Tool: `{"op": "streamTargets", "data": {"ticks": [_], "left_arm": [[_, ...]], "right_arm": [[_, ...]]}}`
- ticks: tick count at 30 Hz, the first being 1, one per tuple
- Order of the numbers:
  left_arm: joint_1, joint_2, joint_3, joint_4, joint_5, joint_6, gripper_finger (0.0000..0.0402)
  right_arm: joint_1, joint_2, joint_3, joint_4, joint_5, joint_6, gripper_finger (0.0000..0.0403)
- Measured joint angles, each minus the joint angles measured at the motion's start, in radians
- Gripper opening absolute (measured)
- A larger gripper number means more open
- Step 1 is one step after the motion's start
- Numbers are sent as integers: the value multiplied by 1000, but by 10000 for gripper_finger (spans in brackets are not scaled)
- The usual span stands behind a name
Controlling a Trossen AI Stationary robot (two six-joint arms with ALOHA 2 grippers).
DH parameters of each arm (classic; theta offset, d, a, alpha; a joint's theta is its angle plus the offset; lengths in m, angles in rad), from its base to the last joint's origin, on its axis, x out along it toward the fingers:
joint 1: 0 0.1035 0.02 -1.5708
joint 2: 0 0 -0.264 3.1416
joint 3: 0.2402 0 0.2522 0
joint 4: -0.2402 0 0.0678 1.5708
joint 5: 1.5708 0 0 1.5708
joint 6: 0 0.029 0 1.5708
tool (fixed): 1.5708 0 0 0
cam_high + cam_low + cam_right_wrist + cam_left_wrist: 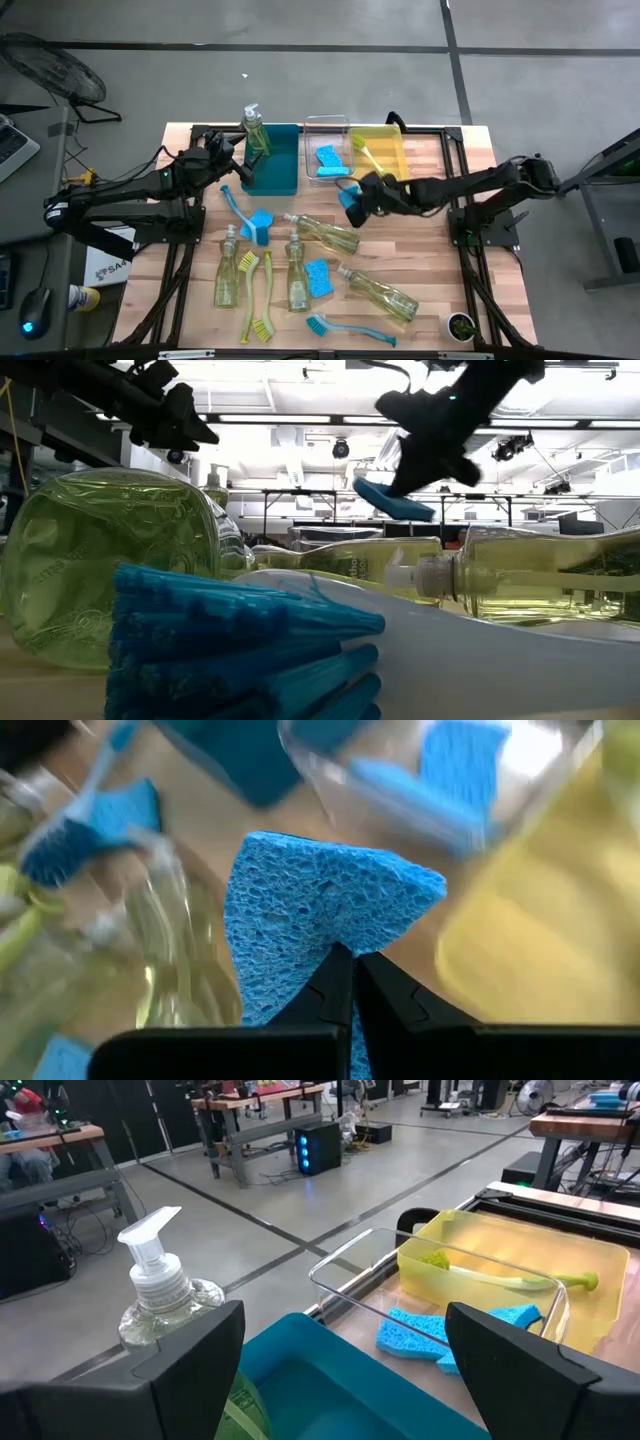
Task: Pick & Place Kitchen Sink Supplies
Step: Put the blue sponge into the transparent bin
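My right gripper [356, 196] hangs above the table's middle, just in front of the clear bin [327, 125], shut on a bright blue sponge [320, 910]. In the low view the sponge [396, 500] is in the air under the gripper [405, 478]. My left gripper [230, 160] is open at the teal bin's [285, 175] left side. A pump bottle of yellow-green soap [165, 1290] stands upright in that bin's far left corner, beside one finger [200, 1355]. Two more sponges [420, 1335] lie in the clear bin, and a yellow-green brush [510, 1280] lies in the yellow bin [390, 150]. My right gripper pinches the blue sponge between its two fingers at one edge [335, 942], where the sponge is dented in to a notch. The fingers slant down from the table's right side. The sponge is lifted clear and sticks out beyond the fingertips, tilted.
On the near half of the table lie several soap bottles [325, 233] [380, 292] [228, 268] [297, 272], two sponges [260, 222] [318, 277], two blue brushes [235, 200] [340, 328] and two yellow-green brushes [258, 300]. A small pot [460, 325] sits at the near right corner.
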Motion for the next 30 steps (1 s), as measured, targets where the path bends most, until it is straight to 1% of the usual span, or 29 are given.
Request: {"op": "streamTargets", "data": {"ticks": [6,11,20,30], "left_arm": [[0,0,0,0,0,0,339],[0,0,0,0,-1,-1,339],[0,0,0,0,-4,-4,339],[0,0,1,1,-4,-4,339]], "right_arm": [[-107,0,0,167,-64,-231,0],[-184,0,0,277,-77,-336,0],[-269,28,0,470,-28,-398,0],[-345,174,-1,664,-78,-384,0]]}}
